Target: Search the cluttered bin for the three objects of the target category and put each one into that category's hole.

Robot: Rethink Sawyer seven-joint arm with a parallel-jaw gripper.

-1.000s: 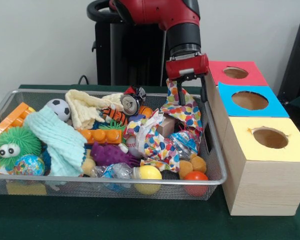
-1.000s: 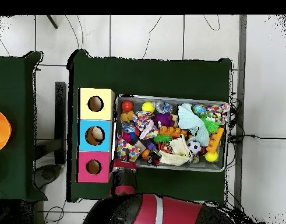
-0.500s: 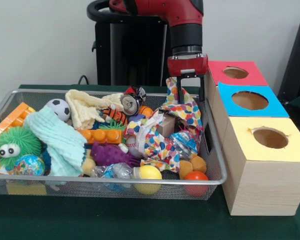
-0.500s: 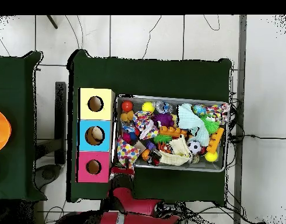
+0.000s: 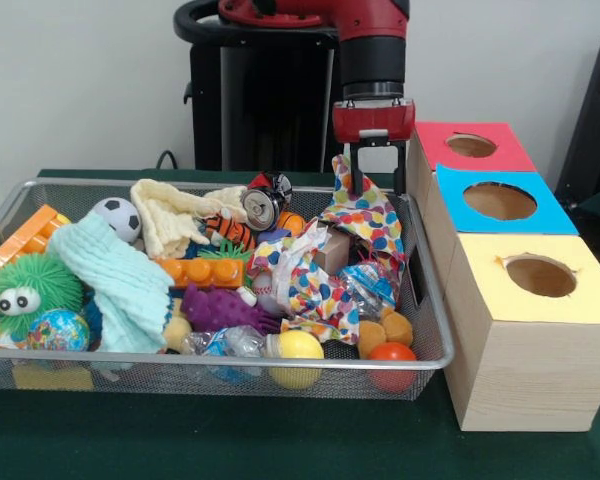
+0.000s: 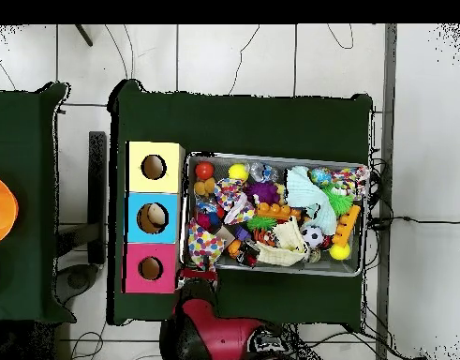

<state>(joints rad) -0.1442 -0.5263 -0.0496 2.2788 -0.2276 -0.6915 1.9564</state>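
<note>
You're looking at a lab: a green-covered desk (image 6: 271, 127) on a white tiled floor (image 6: 233, 56), cables (image 6: 243, 56) trailing across it, bare white wall (image 5: 80, 80) behind.

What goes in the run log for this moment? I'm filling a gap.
gripper: open by spotted cloth | cloth: corner raised, rest in wire bin | boxes: pink, blue, yellow beside bin

even, bright indoor light; soft shadows under the bin (image 5: 420, 290); no glare; front view slightly soft
</note>
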